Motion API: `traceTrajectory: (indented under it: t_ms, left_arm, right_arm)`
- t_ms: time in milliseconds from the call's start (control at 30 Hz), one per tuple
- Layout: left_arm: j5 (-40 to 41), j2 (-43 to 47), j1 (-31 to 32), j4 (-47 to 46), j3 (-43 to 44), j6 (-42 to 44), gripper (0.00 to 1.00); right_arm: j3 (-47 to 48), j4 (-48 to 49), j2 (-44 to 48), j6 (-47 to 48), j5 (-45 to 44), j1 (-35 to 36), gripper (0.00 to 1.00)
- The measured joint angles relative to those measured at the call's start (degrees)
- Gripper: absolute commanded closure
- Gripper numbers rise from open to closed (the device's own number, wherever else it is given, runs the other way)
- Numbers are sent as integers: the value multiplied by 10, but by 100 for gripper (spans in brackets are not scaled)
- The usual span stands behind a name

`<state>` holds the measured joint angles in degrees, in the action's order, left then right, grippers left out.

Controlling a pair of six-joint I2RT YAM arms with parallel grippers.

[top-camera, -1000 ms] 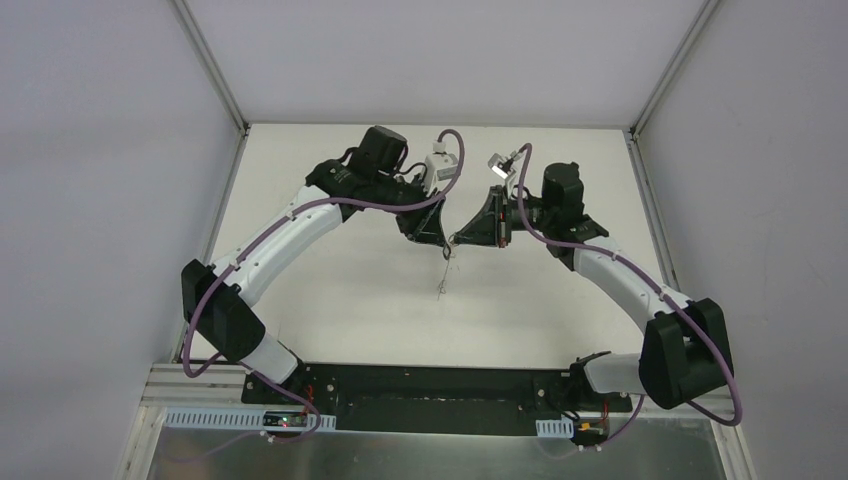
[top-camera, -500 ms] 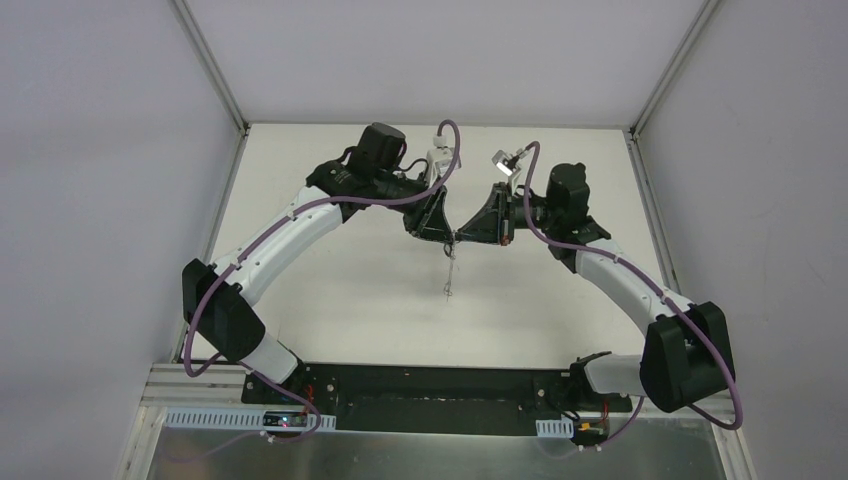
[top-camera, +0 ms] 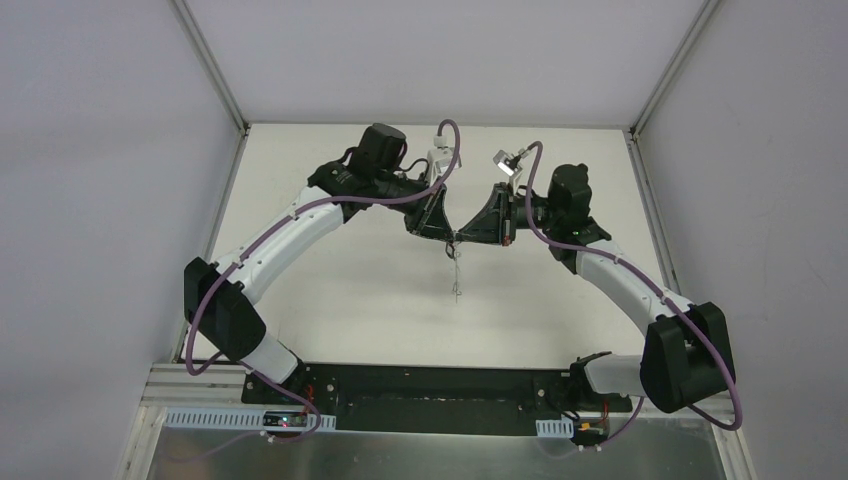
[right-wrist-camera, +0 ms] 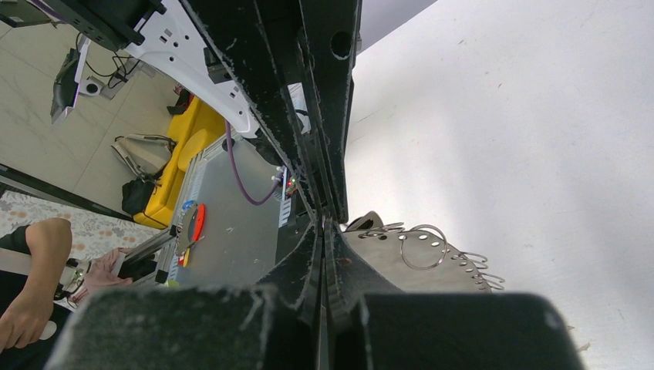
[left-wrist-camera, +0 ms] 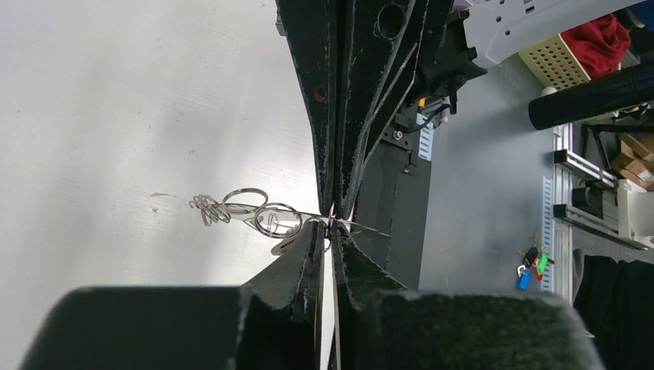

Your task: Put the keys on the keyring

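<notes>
The white bench [top-camera: 340, 290] sits inside a booth of plain pale grey walls [top-camera: 100, 200], with aluminium posts [top-camera: 212, 70] at the two far corners and soft, even light. A brushed metal sheet [top-camera: 430, 455] runs along the near edge. Beyond the booth lie a grey floor [left-wrist-camera: 482, 193], a red cloth [left-wrist-camera: 598, 42] in a perforated bin [left-wrist-camera: 551, 65], and a yellow object [right-wrist-camera: 189, 135].

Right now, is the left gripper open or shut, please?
Shut: the left gripper is closed to a sliver, pinching the keyring wire.

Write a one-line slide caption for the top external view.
Left gripper and right gripper meet tip to tip above the table, both shut on the flat metal plate with wire rings hanging beneath.
</notes>
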<state>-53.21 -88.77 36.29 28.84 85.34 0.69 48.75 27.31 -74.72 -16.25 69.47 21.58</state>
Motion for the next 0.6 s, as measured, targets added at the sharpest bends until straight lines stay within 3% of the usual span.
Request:
traceTrajectory:
  t_ms: [267,400,533,600]
  left_arm:
    - [-6,-10,0,8,4,1,100]
    - [8,-14,1,46,25,32,100]
    - [57,-22,11,127,74,92,100]
    - [92,-30,20,176,111,124,100]
  right_arm:
    - [-10,5,0,2,0,-1,97]
    - [-13,-6,1,33,-2,-1,82]
    - [-10,-77,8,105,-13,-3,62]
    - [-10,-100,8,127,-16,-4,59]
